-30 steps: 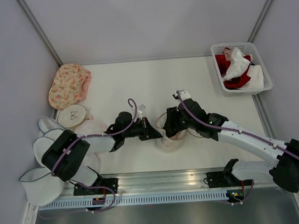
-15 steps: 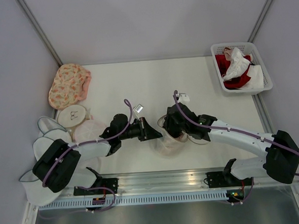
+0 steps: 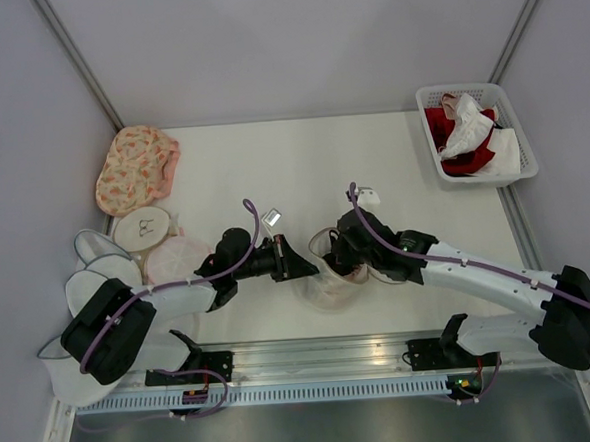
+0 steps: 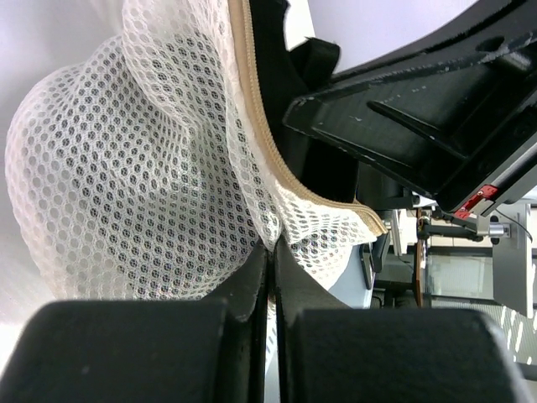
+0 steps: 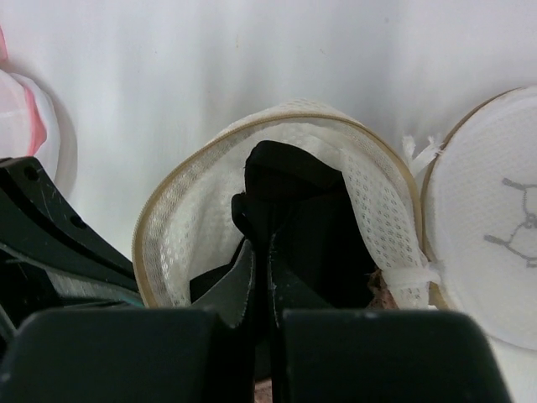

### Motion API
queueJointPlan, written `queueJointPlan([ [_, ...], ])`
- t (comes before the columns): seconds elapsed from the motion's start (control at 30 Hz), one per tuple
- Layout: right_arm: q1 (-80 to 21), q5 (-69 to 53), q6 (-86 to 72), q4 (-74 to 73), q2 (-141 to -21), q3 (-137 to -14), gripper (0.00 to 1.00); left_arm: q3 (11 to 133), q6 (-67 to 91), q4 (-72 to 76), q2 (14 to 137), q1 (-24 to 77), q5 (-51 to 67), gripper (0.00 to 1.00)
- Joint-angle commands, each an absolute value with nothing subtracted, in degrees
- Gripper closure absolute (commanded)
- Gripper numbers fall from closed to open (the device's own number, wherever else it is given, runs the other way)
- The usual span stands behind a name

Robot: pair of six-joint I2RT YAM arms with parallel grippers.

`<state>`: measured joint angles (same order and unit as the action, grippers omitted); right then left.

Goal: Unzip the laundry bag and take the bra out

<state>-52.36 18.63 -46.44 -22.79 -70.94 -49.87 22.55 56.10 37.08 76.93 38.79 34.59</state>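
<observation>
The laundry bag lies unzipped at the middle front of the table, its cream mesh bulging and its tan zip edge standing round the mouth. Its flat lid, with a small black icon, hangs open beside it. The black bra sits inside the mouth. My left gripper is shut on a fold of the bag's mesh at the rim. Reaching into the mouth from the other side, my right gripper is shut on the black bra.
A white basket of red and white garments stands at the back right. A peach floral bag and several round white pouches lie along the left side. The metal rail runs along the front edge.
My right gripper, open a second ago, has gone deeper into the bag's mouth and shut on the black bra. The left gripper has kept its hold on the mesh.
</observation>
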Motion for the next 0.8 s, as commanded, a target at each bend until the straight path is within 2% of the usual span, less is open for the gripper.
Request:
queueJointPlan([
  [0.0, -52.3, 25.12, -45.44, -28.64, -66.37, -49.13, 1.0, 22.41, 55.37, 38.58, 75.59, 39.2, 34.72, 0.98],
  [0.13, -52.38, 29.52, -43.86, -30.41, -62.94, -50.09, 1.0, 21.89, 54.93, 38.32, 76.72, 39.2, 34.72, 0.98],
  [0.47, -52.21, 34.36, -36.74, -31.63, -57.04, -61.42, 1.0, 18.02, 53.35, 38.76, 80.32, 39.2, 32.78, 0.98],
  [0.63, -52.21, 30.95, -35.51, -32.96, -56.25, -65.47, 1.0, 18.02, 53.61, 40.08, 82.18, 39.2, 33.05, 0.98],
  [0.77, -52.21, 26.21, -34.28, -27.28, -51.79, -63.64, 1.0, 18.54, 53.88, 40.87, 83.23, 39.2, 33.48, 0.98],
])
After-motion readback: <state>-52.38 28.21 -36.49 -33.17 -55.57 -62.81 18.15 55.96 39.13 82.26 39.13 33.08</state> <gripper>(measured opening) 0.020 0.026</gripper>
